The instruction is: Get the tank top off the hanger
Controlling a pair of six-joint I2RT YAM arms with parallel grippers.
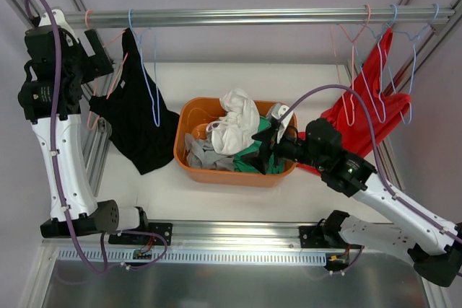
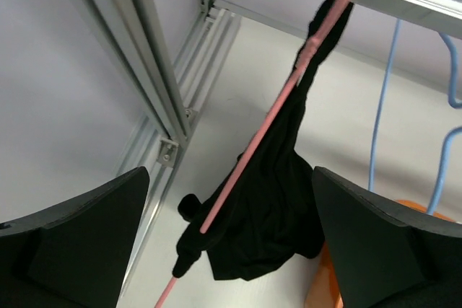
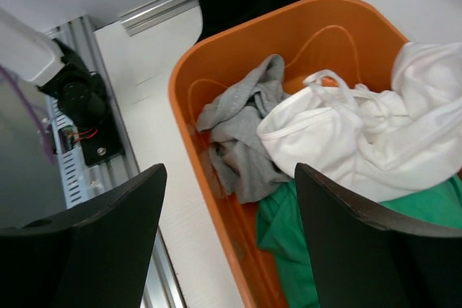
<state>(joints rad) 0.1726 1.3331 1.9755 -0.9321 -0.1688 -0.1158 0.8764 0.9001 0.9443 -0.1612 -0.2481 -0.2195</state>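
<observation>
The left gripper (image 2: 231, 200) was wide open and held nothing; the black tank top (image 2: 278, 214) and the pink hanger (image 2: 289, 84) showed in the gap between its two fingers, a bit past them; I could not tell if a finger touched the hanger. The right gripper (image 3: 229, 200) was wide open too, with nothing in it; it hung over the near side of the orange basket (image 3: 216, 200), above a grey cloth (image 3: 238, 135), a white cloth (image 3: 361, 142) and a green cloth (image 3: 289, 243). The tank top was on the pink hanger, which hung from the metal rail (image 1: 253, 16) at the back left; its long side ran down from the rail, thin at the top and bunched at the bottom; its low end was just beside the left side of the basket; a blue hanger (image 1: 148, 77) hung just beside it.
</observation>
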